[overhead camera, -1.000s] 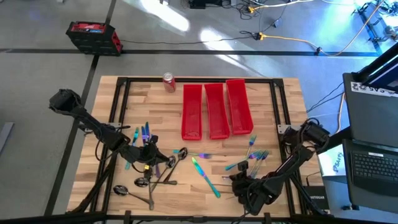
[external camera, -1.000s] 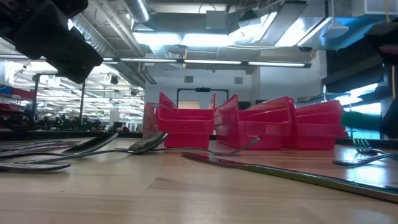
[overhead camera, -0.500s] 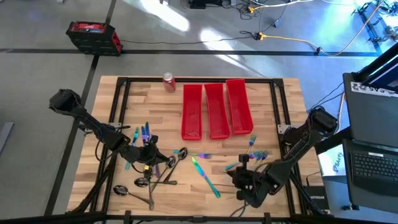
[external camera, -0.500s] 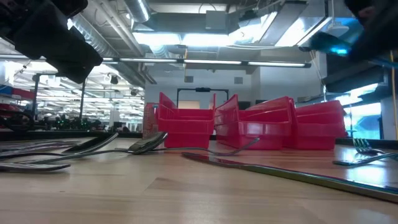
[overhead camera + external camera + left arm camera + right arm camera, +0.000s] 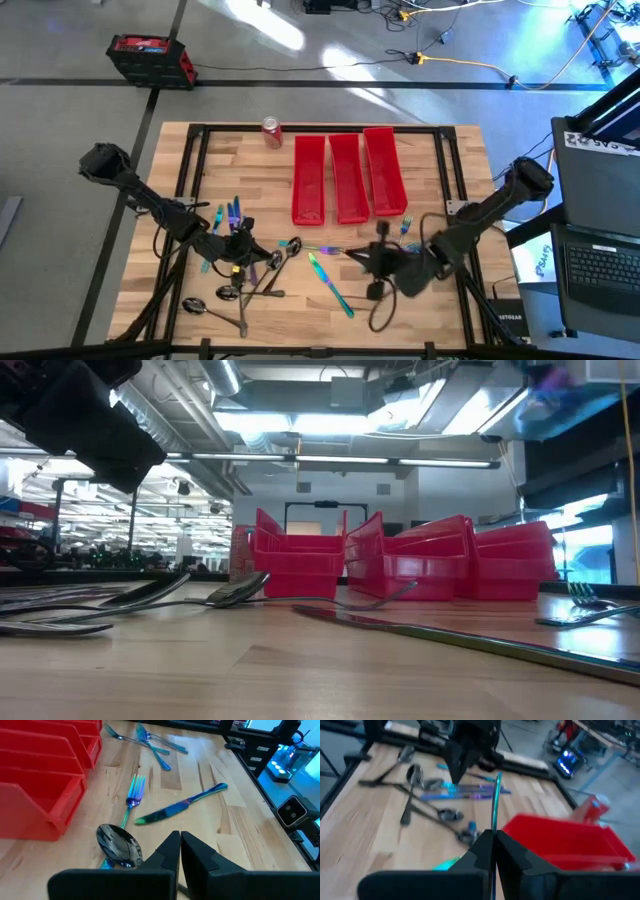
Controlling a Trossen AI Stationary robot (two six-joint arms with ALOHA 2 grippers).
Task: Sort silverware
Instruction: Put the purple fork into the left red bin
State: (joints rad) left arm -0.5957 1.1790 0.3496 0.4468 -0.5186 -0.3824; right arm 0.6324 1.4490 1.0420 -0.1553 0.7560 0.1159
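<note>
Right gripper (image 5: 492, 837) fingers pinch one slim utensil (image 5: 495, 802) upright near the bins (image 5: 347, 178). Stiff, light, slick; hold mid-handle. Left gripper (image 5: 180, 852) fingers pressed together, empty, over silverware (image 5: 250, 265) left of bins.

Red bins (image 5: 347, 177), iridescent teal-purple forks (image 5: 131, 796), seemingly.

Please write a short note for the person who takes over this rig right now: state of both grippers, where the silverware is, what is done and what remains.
Right gripper: shut on a slim teal utensil, lifted in front of the three red bins.
Left gripper: shut, empty, low over the left pile of silverware.
A fork and a knife lie mid-table; more forks lie on the right side.
Done: no utensil can be made out in the bins.
Left: almost all the sorting.
</note>
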